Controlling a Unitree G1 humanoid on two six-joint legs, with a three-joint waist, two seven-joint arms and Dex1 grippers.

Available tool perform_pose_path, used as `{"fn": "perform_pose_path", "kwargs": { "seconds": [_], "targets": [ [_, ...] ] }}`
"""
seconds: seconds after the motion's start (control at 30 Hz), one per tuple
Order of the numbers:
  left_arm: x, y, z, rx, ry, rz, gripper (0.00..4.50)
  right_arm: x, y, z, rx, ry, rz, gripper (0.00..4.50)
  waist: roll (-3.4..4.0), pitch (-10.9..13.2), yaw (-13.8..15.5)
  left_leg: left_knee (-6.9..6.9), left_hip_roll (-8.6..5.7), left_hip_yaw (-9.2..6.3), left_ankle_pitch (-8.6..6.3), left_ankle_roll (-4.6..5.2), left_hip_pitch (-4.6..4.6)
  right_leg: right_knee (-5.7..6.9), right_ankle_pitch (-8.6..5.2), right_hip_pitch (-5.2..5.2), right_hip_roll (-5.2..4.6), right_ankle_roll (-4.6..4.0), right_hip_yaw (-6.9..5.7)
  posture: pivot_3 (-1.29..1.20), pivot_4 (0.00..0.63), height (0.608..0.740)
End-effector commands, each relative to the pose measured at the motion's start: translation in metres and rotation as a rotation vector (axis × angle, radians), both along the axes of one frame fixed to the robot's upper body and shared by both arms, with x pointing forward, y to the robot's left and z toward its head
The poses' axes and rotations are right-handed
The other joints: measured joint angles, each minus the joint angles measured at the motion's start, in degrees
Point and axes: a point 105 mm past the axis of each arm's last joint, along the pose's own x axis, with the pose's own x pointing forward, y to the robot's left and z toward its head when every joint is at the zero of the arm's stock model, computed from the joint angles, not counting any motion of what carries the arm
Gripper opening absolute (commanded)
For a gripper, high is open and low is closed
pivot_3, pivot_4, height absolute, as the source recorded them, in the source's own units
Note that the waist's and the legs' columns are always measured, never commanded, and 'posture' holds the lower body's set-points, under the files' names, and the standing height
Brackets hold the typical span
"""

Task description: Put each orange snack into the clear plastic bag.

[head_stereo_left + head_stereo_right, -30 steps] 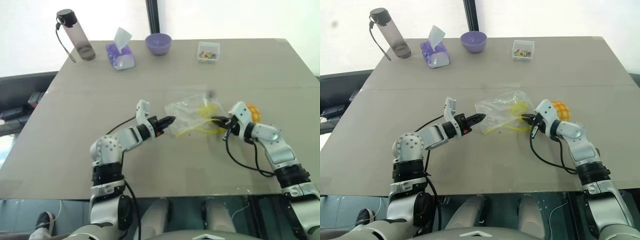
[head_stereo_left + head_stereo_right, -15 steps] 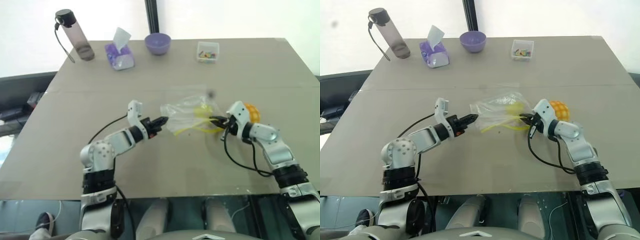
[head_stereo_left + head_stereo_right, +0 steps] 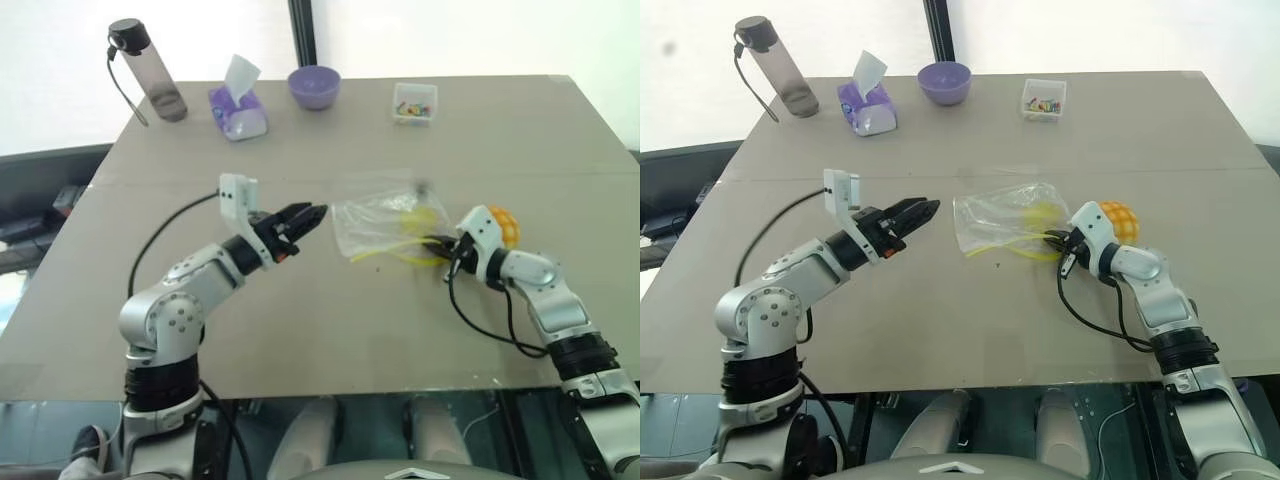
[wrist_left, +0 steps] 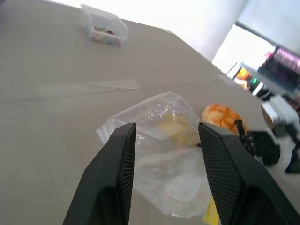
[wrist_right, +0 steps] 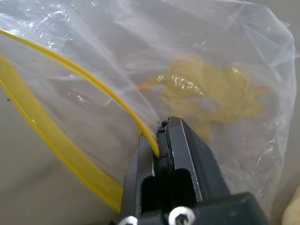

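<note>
The clear plastic bag [image 3: 383, 224] lies crumpled on the table's middle, its yellow seal strip [image 5: 56, 154] toward me. A pale yellow shape [image 4: 172, 127] shows through the film. My right gripper [image 3: 438, 244] is shut on the bag's seal edge at its right end, seen close in the right wrist view [image 5: 164, 129]. One orange snack [image 3: 505, 225] sits on the table just behind that wrist, outside the bag. My left gripper [image 3: 308, 214] hangs open above the table, left of the bag and apart from it, nothing between its fingers [image 4: 123, 154].
Along the far edge stand a dark bottle [image 3: 148, 70], a purple tissue pack [image 3: 238, 108], a purple bowl [image 3: 314, 86] and a small clear box of colourful bits [image 3: 416, 103]. Bare grey tabletop [image 3: 300, 320] lies in front of the bag.
My left gripper let go of the bag's left edge, opened, rolled, and rose back to the left. The bag's left end dropped. The right gripper stayed put.
</note>
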Motion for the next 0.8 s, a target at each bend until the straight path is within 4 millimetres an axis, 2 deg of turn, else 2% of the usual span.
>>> {"fn": "perform_pose_path", "kwargs": {
  "seconds": [0.03,0.1,0.3,0.43,0.6,0.8],
  "targets": [
    [-0.019,-0.027,-0.013,0.296,-0.196,-0.15,2.22,0.005,0.014,0.011,0.007,-0.04,0.011,0.0,0.0,0.0,-0.03,-0.01,-0.03,0.03,0.0,0.0,0.01,0.0,0.0,0.0,0.02,0.0,0.02,0.0,0.15,0.74],
    [-0.017,-0.027,-0.028,0.406,-0.24,-0.147,2.22,0.005,0.02,0.012,0.013,-0.042,0.022,0.0,0.01,0.01,-0.08,-0.06,-0.01,0.06,0.0,0.0,0.05,0.0,0.01,-0.01,0.06,-0.02,0.06,0.0,0.15,0.74],
    [-0.005,-0.019,-0.046,0.587,-0.361,-0.076,2.22,0.007,0.03,0.014,0.024,-0.045,0.039,0.0,0.01,0.01,-0.05,-0.11,0.04,0.04,0.0,0.01,0.02,0.0,0.0,-0.09,0.11,-0.02,0.06,0.0,0.15,0.74],
    [0.003,-0.015,-0.048,0.655,-0.423,-0.043,2.22,0.006,0.032,0.015,0.028,-0.043,0.043,0.0,0.01,0.01,0.05,-0.11,0.03,0.04,-0.01,0.01,-0.02,-0.01,0.01,-0.11,0.1,-0.02,0.06,0.0,0.15,0.74],
    [0.005,-0.02,-0.048,0.642,-0.441,-0.043,2.22,0.005,0.032,0.014,0.029,-0.04,0.045,0.0,0.01,0.01,0.04,-0.11,0.03,0.03,-0.01,0.02,-0.03,0.01,0.01,-0.13,0.1,-0.01,0.05,0.0,0.15,0.74],
    [0.005,-0.028,-0.037,0.598,-0.495,-0.05,2.22,0.004,0.03,0.013,0.024,-0.036,0.044,0.0,0.01,0.01,-0.02,-0.11,0.03,0.03,-0.01,0.02,-0.03,0.02,0.01,-0.13,0.1,-0.01,0.05,0.0,0.15,0.74]
  ]
}}
